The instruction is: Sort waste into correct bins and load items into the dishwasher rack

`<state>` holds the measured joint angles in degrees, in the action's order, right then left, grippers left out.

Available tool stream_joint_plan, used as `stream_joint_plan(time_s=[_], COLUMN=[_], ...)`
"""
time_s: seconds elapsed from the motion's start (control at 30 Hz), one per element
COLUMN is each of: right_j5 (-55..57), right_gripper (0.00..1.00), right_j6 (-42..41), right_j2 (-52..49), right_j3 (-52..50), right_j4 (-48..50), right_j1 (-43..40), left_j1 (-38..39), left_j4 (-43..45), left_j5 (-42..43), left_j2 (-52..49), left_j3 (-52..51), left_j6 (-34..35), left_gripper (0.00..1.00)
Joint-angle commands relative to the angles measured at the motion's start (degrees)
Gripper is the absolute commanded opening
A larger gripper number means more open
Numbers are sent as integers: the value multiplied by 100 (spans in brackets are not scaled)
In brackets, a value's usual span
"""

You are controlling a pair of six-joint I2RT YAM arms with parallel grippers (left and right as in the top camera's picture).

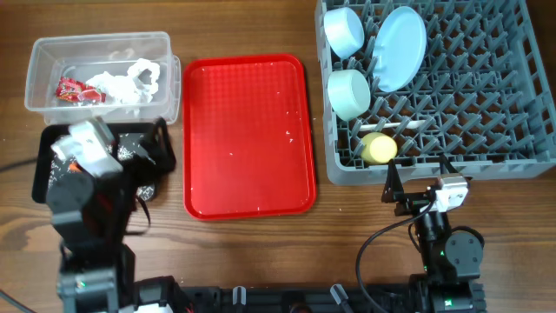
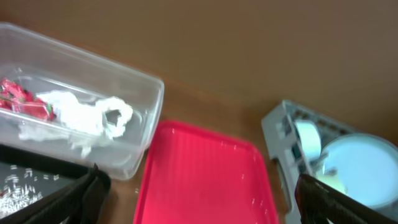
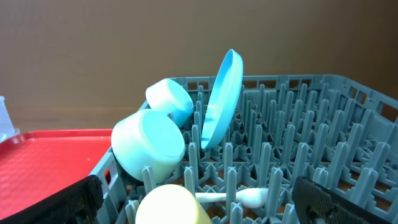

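Note:
The grey dishwasher rack point(image 1: 512, 130) holds two blue-green bowls point(image 1: 344, 30) point(image 1: 350, 93), the pale blue plate point(image 1: 400, 48) on edge, the yellow cup point(image 1: 379, 149) and the white spoon point(image 3: 249, 198). The clear tub point(image 1: 43, 52) holds the red wrapper point(image 1: 69, 89) and white tissue point(image 1: 130, 80). The black tray point(image 1: 48, 178) below it holds rice grains point(image 2: 15, 186); my left arm hides most of it. A bit of the carrot shows; the brown scrap is hidden. My left gripper point(image 1: 155, 161) is open and empty over the tray's right end. My right gripper point(image 1: 417, 178) is open and empty in front of the rack.
The flat red serving tray point(image 1: 248, 135) lies between the bins and the rack, with a few white specks point(image 1: 289, 133) on it. Bare wooden table lies around the tray and along the front edge. A black cable point(image 1: 373, 248) runs beside the right arm.

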<state>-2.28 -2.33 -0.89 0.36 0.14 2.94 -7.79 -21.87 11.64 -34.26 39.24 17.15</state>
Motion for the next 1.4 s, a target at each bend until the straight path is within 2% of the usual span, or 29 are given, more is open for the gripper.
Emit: stream_joint_plan(time_s=[0.0,0.13,0.43,0.67,0.83,1.03,1.37], right_j5=[74,76,76,74,74,76,76], right_gripper=[100,100,100,100,100,100,100], right_j6=[-83,-83,-83,-83,-81,-83,-83], right_j2=[61,61,61,61,61,61,61], right_j3=[-7,-7,-7,-7,-7,-7,-7], right_j4=[15,15,15,15,15,15,15], right_j1=[11,9,9,9,9,9,11], left_j1=[247,498,533,533,533,533,533], left_j4=[573,1388,2710,2691,2656,1812,1838], left_j5=[-76,-81,-81,-125,-166,-181,-188], left_j2=[901,1749,2763,3399,3410,3410,3388], left_j3=[-1016,-2039,-3440,-3665,-3893,-3893,-3893], left_j6=[-348,-356,-354,-498,-496,-496,-494], left_gripper=[100,100,100,100,100,100,100])
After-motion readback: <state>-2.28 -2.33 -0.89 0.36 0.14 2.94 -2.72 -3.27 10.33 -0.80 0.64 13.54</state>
